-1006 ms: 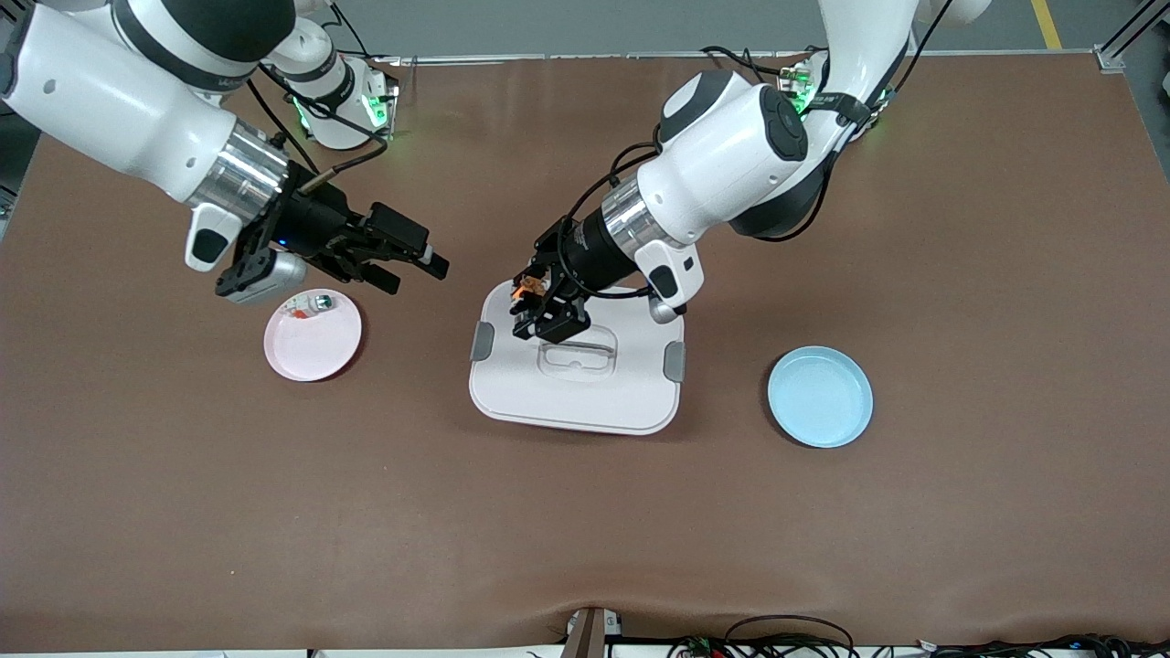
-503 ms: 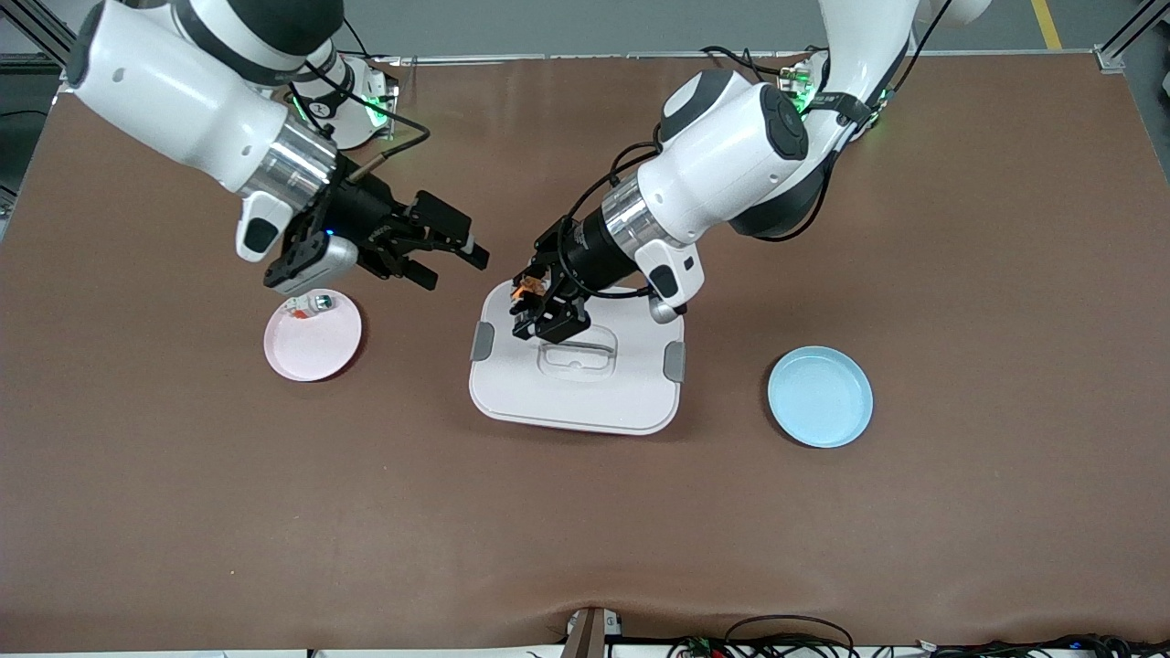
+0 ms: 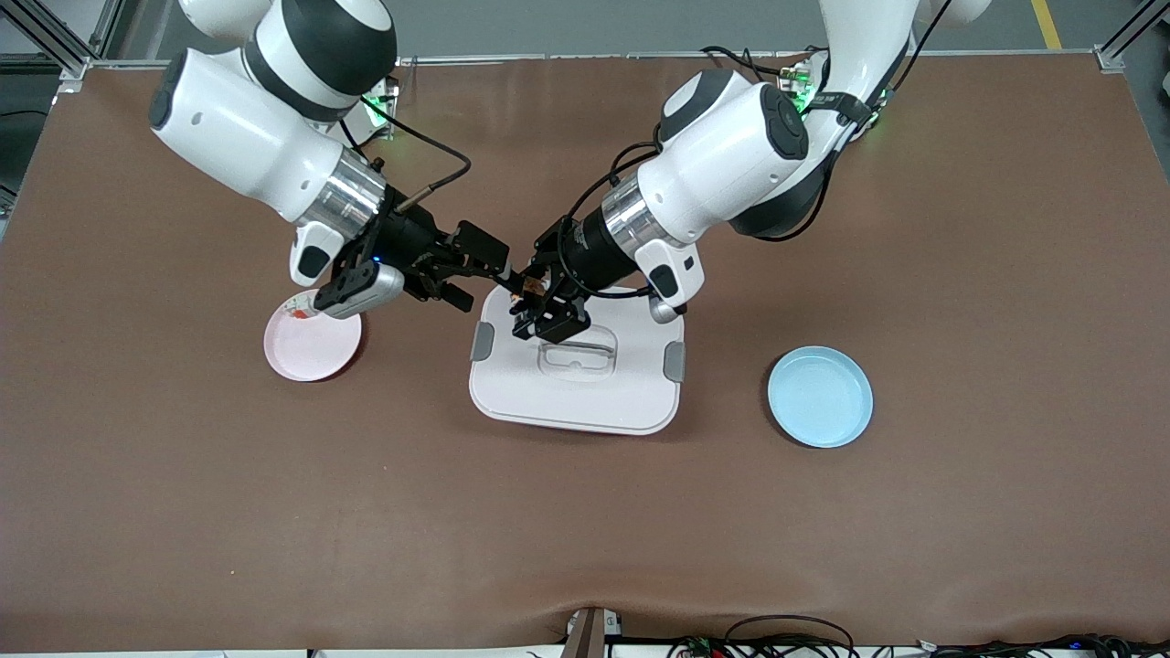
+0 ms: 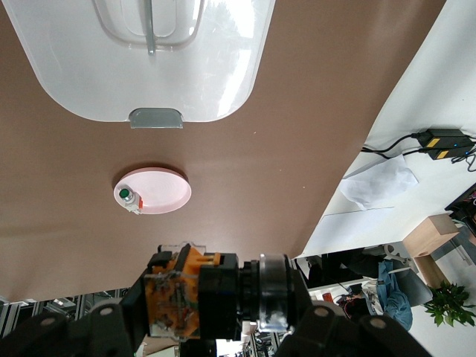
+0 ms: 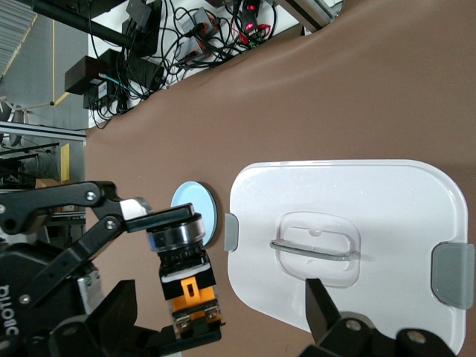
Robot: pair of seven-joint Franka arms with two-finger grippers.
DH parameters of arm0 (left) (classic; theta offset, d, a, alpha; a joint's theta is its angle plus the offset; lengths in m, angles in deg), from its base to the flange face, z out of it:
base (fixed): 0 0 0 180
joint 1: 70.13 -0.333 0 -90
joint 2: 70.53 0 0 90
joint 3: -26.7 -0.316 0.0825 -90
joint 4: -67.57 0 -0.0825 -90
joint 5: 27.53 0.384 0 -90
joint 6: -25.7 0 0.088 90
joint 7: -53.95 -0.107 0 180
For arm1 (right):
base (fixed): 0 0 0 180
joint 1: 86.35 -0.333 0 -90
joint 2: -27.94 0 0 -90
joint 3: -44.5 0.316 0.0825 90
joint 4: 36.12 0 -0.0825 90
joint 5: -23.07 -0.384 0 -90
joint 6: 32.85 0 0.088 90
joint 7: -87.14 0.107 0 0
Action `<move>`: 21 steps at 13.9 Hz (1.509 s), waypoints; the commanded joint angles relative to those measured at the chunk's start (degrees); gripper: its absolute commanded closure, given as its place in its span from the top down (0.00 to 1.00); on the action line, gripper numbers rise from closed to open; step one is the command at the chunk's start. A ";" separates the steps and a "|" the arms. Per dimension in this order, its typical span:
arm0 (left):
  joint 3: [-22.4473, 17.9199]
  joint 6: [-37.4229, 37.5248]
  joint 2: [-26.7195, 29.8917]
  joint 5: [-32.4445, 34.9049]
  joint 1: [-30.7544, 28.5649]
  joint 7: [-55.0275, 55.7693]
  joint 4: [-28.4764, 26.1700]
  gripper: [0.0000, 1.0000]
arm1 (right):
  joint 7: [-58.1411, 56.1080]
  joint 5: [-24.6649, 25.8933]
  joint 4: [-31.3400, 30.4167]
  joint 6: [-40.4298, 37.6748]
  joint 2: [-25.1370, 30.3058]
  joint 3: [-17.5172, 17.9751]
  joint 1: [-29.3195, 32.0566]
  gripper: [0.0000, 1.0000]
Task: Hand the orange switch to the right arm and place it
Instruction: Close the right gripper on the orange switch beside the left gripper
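My left gripper [image 3: 536,309] is shut on the orange switch [image 3: 522,292] and holds it over the edge of the white lid [image 3: 576,393] that lies toward the right arm's end. In the left wrist view the switch [image 4: 195,296] shows an orange body, black collar and silver ring, clamped end to end. My right gripper [image 3: 498,272] is open right at the switch. In the right wrist view the switch [image 5: 186,286] hangs between its spread fingers [image 5: 123,311], which do not touch it.
A pink plate [image 3: 311,349] with a small white green-buttoned piece [image 4: 128,196] lies under the right wrist. A blue plate [image 3: 820,397] lies toward the left arm's end. The white lid has a handle [image 5: 312,249] and grey clips.
My right arm has swung from above the pink plate toward the middle, bringing its open gripper up to the switch. My left arm and the switch have stayed still.
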 commanded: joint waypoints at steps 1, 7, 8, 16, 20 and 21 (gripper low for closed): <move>-0.39 -0.59 0.63 0.92 0.45 0.96 -0.07 0.51 | -1.84 -1.82 0.40 0.50 -0.84 -0.62 -1.85 1.00; -0.39 -0.59 0.63 1.01 0.45 0.96 -0.24 0.51 | -0.35 -3.58 0.40 0.41 -1.54 -0.62 -3.00 1.00; -0.39 -0.59 0.63 1.01 0.37 0.96 -0.24 0.51 | -0.35 -3.67 0.40 0.50 -1.54 -0.62 -3.09 1.00; -0.39 -0.59 0.63 1.01 0.36 0.87 -0.33 0.51 | -0.44 -5.16 2.07 0.41 -1.89 -0.62 -2.83 0.81; -0.39 -0.59 0.63 1.01 0.36 0.87 -0.33 0.51 | -0.35 -5.60 2.86 0.59 -2.77 -0.62 -3.00 0.81; -0.39 -0.59 0.63 1.01 0.36 0.87 -0.42 0.51 | -0.43 -5.86 3.04 0.59 -2.95 -0.62 -3.09 0.79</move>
